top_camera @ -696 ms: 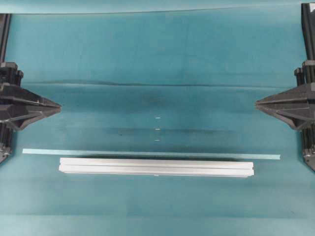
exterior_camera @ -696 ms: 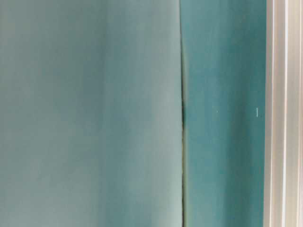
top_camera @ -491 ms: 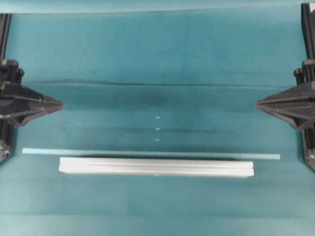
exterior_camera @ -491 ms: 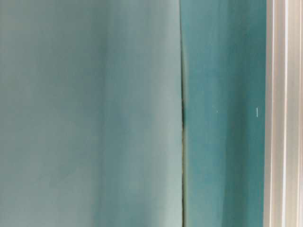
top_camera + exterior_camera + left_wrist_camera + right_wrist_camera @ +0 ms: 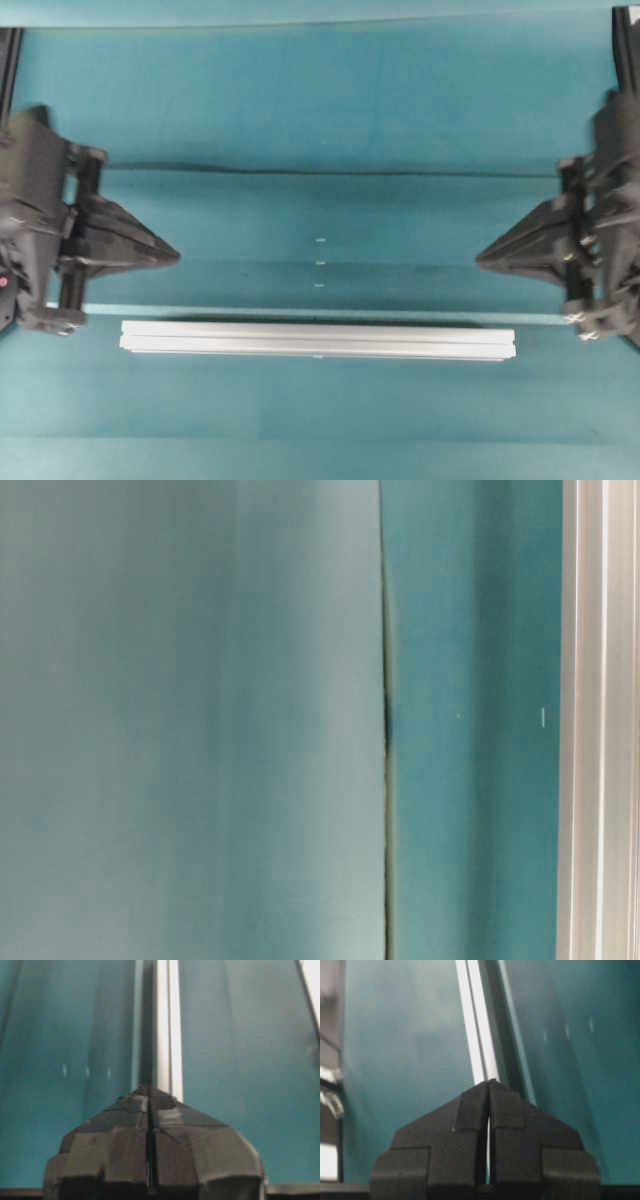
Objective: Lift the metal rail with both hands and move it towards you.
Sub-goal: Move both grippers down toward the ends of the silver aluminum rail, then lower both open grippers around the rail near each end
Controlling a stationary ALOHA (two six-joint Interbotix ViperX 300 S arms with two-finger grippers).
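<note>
The metal rail (image 5: 318,340) lies flat on the teal table near the front, a long grooved silver bar running left to right. It also shows as a bright vertical strip (image 5: 600,720) at the table-level view's right edge, and stretches away ahead of each wrist camera (image 5: 167,1030) (image 5: 476,1035). My left gripper (image 5: 176,256) is shut and empty, its point aimed right, behind and a little right of the rail's left end. My right gripper (image 5: 479,260) is shut and empty too, pointing left, behind the rail's right end. Neither touches the rail.
A thin pale-teal tape strip (image 5: 330,313) lies just behind the rail and parallel to it. Three small white marks (image 5: 319,262) sit mid-table. A fold in the teal cloth (image 5: 330,172) crosses the table further back.
Both grippers have moved inward from the table's sides and slightly toward the front, closer to the rail's ends. The rail has not moved.
</note>
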